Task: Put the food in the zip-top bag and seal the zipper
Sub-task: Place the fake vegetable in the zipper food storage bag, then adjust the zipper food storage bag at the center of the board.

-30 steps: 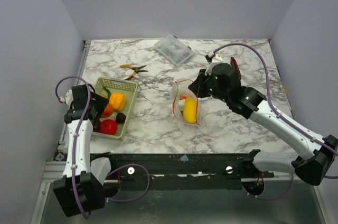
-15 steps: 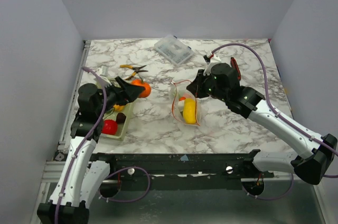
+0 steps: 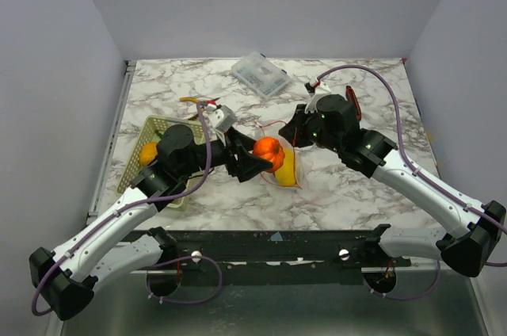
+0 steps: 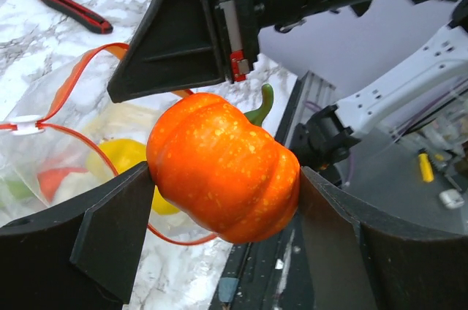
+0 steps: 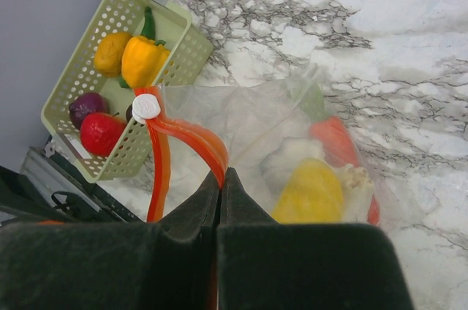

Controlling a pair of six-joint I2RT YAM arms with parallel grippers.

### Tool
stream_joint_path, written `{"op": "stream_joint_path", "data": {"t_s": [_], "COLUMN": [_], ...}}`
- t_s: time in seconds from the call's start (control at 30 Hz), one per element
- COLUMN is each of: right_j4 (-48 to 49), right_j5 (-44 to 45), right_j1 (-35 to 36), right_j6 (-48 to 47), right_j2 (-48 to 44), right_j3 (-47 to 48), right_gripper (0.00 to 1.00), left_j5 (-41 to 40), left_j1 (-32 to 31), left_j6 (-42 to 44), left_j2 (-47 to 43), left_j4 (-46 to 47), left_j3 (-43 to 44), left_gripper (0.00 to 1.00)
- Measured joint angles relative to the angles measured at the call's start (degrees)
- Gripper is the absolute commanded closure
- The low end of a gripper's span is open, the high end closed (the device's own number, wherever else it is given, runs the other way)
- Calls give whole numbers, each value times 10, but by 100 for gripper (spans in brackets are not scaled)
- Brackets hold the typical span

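My left gripper (image 3: 265, 158) grips an orange toy pumpkin (image 4: 219, 164) with a green stem and holds it just above the open mouth of the zip-top bag (image 3: 287, 171). My right gripper (image 5: 221, 175) is shut on the red-orange zipper (image 5: 183, 133) and holds the bag's mouth up and open. A white slider (image 5: 146, 106) sits at the strip's end. Inside the clear bag (image 5: 241, 116) lie a yellow lemon (image 5: 311, 193), white garlic (image 5: 289, 160) and an orange carrot (image 5: 333, 142).
The pale green basket (image 5: 191, 50) to the bag's left holds a yellow pepper (image 5: 142, 60), an orange (image 5: 111, 53), a red tomato (image 5: 101, 133) and a dark purple piece. Yellow-handled pliers (image 3: 198, 101) and a clear lidded box (image 3: 261, 74) lie behind. A red utility knife (image 4: 69, 9) lies beyond the bag.
My left arm has lifted the orange toy pumpkin out of the basket and swung it right to the bag's mouth. The right gripper has kept its hold on the zipper.
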Motion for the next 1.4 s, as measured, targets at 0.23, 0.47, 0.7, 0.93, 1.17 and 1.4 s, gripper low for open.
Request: {"op": "stream_joint_path", "data": {"t_s": [0.23,0.47,0.7,0.93,1.17,1.4], "right_j4": [0,-1,0,0,0,0], "right_j5": [-12,-10,-15,-16,-16,-16], "right_j1": [0,-8,-7,-7,-7,-6], "right_j6": [2,3,7,9,9,9], "right_j2": [1,5,6,6,6,6], "right_j3": [0,0,0,0,0,0], "right_gripper": [100,100,100,100,100,100], "left_j5": [-122,-244,-317,-352,-355,-300], "left_j1": [-63,-75,-79,-79,-79,-79], "left_j6": [75,114,114,79,39,-49], "left_j2": [50,94,112,115,74,43], "left_j4": [20,32,20,-65,-124,-140], "left_j3": [-6,-2,-2,34,39,9], "left_gripper": [85,50,6,1,13,17]}}
